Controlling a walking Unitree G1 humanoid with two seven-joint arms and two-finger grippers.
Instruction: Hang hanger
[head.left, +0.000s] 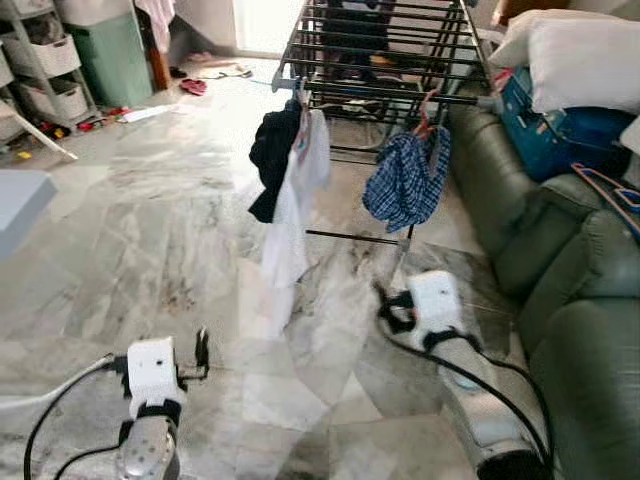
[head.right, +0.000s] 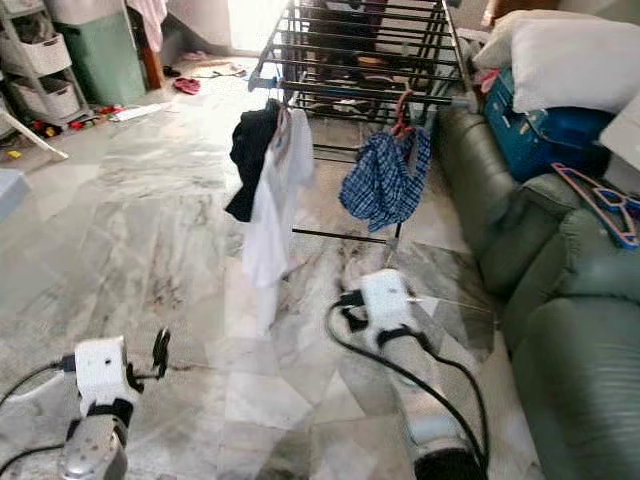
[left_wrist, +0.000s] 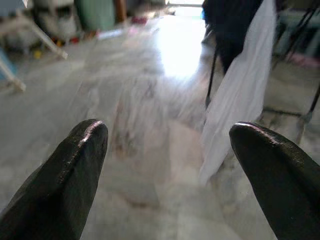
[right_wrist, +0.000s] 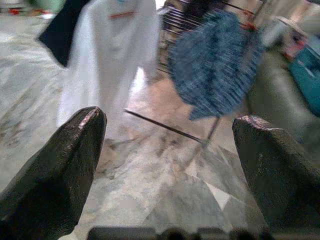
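The marble floor (head.left: 150, 240) spreads across the whole lower half of the frame, with the green leather sofa (head.left: 560, 290) running down the right edge and the black drying rack (head.left: 385, 50) standing at upper centre. From the rack's near rail hang a white shirt (head.left: 298, 200) with a dark garment (head.left: 272, 150) beside it, and to their right a blue checked garment (head.left: 408, 178) on a reddish hanger (head.left: 427, 110); so at least some hanging looks already done. A spare hanger (head.right: 600, 205), pinkish-edged, lies on the sofa arm at the right edge of the frame, and I'd guess that is the one left to fetch and hook on the rail. The right pincer (right_wrist: 165, 175), low centre-right, points toward the rack with its fingers spread wide and nothing between them. The left pincer (left_wrist: 167, 170), lower left, is likewise wide apart and empty, aimed over bare floor toward the white shirt.
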